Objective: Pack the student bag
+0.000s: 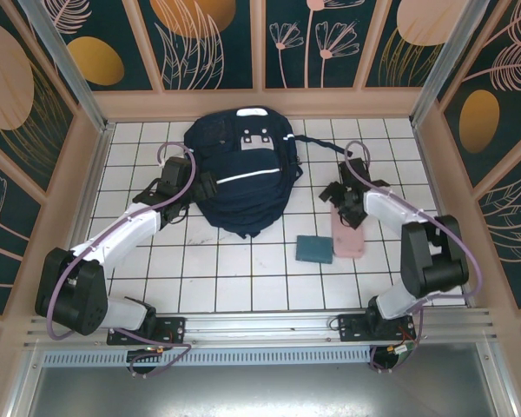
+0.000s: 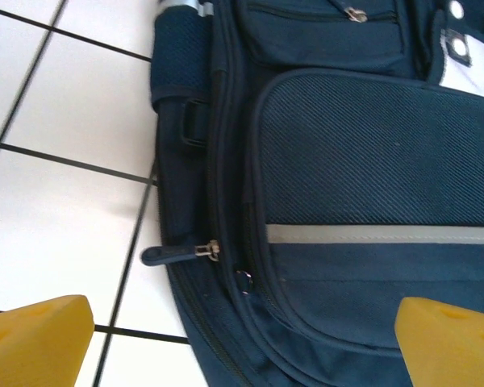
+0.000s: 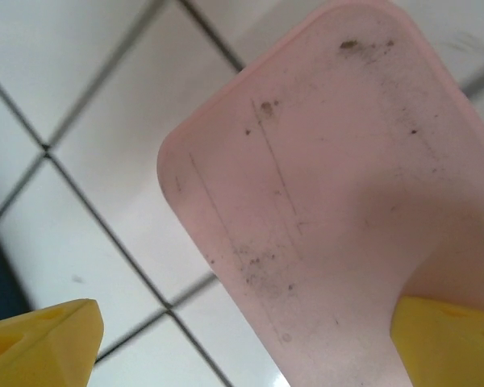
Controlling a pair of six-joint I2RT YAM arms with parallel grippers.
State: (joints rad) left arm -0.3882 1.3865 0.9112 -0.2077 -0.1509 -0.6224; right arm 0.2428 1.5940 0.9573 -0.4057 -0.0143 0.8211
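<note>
Two grippers, top view: left gripper beside the student bag, which lies mid-table toward the far wall; right gripper over pink case.
Left wrist: left fingers spread wide, nothing held, bag zipper pull between them.
Right wrist: right fingers spread wide over the pink case, contact unclear.

Student bag, navy, flat on white tiled table, far centre. Left gripper at its left side. Right gripper above far end of pink case; teal block just beside case.

student bag rear-centre, case — right of pad
</note>
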